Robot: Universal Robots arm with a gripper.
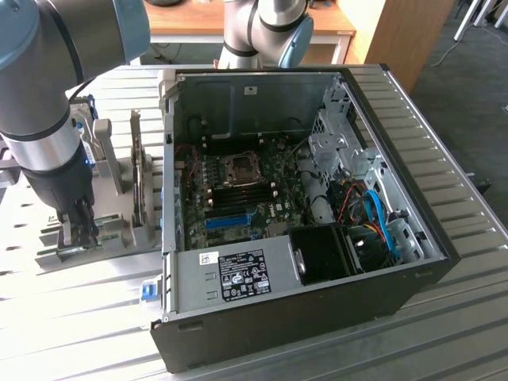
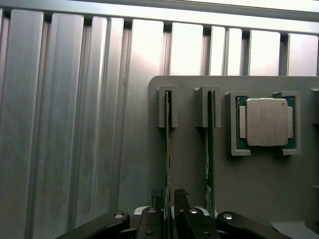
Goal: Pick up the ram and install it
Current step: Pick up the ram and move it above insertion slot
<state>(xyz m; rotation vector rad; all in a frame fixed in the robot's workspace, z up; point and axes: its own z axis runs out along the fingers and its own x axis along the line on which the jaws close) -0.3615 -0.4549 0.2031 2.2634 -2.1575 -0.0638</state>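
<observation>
Two thin green ram sticks stand on edge in slots of a grey holder (image 2: 189, 164). My gripper (image 2: 168, 196) straddles one ram stick (image 2: 168, 149), with a dark finger (image 2: 157, 200) close on either side of it and a narrow gap showing. That stick still sits in its slot. The other stick (image 2: 209, 149) stands parallel beside it. In the exterior view the gripper (image 1: 79, 230) is low over the holder (image 1: 119, 238) at the exterior view's left, with the ram (image 1: 67, 252) at its tips.
An open computer case (image 1: 171, 198) lies to the exterior view's right of the holder, with its motherboard (image 1: 238, 186) and a blue slot strip (image 1: 230, 220) exposed. A processor chip (image 2: 266, 122) sits in a holder pocket. Another robot arm (image 1: 262, 32) stands behind the case. The table is ribbed metal (image 2: 75, 124).
</observation>
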